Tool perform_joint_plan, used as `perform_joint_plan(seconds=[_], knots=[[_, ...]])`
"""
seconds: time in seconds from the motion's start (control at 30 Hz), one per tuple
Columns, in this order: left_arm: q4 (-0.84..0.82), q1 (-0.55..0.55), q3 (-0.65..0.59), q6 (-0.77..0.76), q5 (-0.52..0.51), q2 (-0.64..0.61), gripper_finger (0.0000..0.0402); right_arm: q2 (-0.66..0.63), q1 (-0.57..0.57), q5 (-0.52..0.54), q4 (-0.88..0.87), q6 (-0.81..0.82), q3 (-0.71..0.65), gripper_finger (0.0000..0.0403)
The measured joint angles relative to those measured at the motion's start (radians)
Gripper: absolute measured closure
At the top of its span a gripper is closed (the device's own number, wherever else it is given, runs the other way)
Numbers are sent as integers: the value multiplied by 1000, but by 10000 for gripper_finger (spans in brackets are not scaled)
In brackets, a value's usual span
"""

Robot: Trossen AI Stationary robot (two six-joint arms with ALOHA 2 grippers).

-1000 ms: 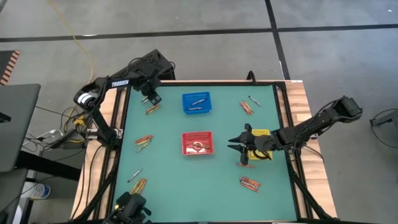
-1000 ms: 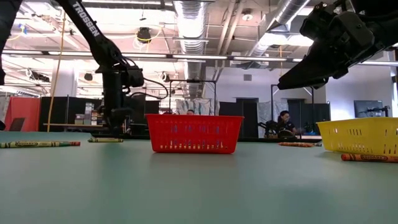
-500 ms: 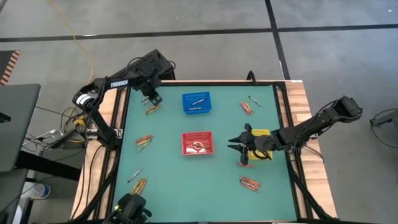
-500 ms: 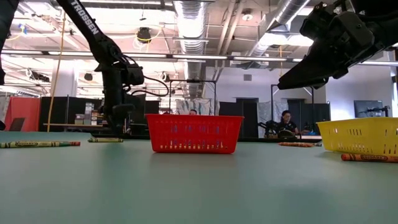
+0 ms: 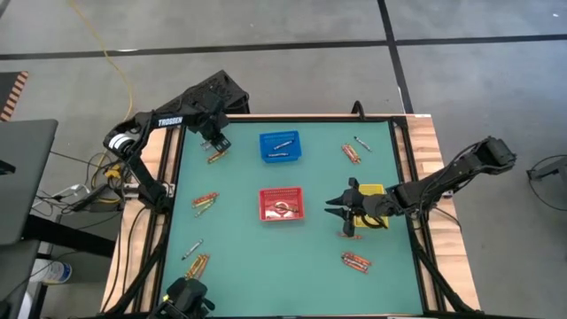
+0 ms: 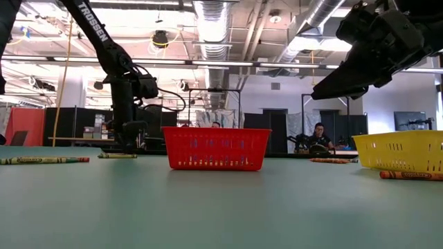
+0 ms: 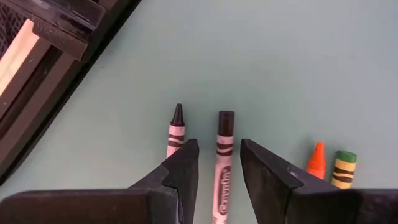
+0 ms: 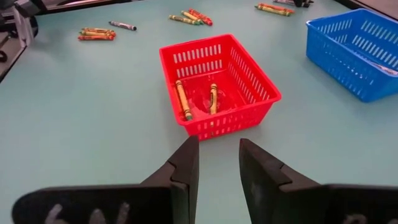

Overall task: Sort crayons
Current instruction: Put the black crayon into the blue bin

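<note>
Up in the upper left of the high view, we see the left gripper [image 5: 215, 142] low over a crayon cluster [image 5: 216, 155], its jaws narrowly parted around a pink-wrapped crayon [image 7: 222, 163] lying on the table [image 5: 248, 257], not clamped on it. Right of centre, the right gripper [image 5: 332, 204] hovers beside the yellow basket [image 5: 376, 190], jaws narrowly parted and empty, facing the red basket [image 8: 217, 81], which holds two crayons [image 8: 181, 99].

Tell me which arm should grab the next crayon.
Left. The left gripper is down at the table's far-left corner, open fingers astride a pinkish crayon. The right gripper hovers empty between the red basket and yellow basket.
</note>
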Motion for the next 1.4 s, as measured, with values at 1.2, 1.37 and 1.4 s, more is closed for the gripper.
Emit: perform_joint_plan(seconds=[1.2, 1.37, 1.4], knots=[[54, -193, 167, -11, 365, 3, 389, 0, -9, 0, 2, 41, 0, 294], [129, -323, 230, 5, 360, 2, 389, 0, -29, 1, 2, 42, 0, 294], [139, -348, 245, 15, 351, 2, 389, 0, -31, 0, 2, 42, 0, 294]])
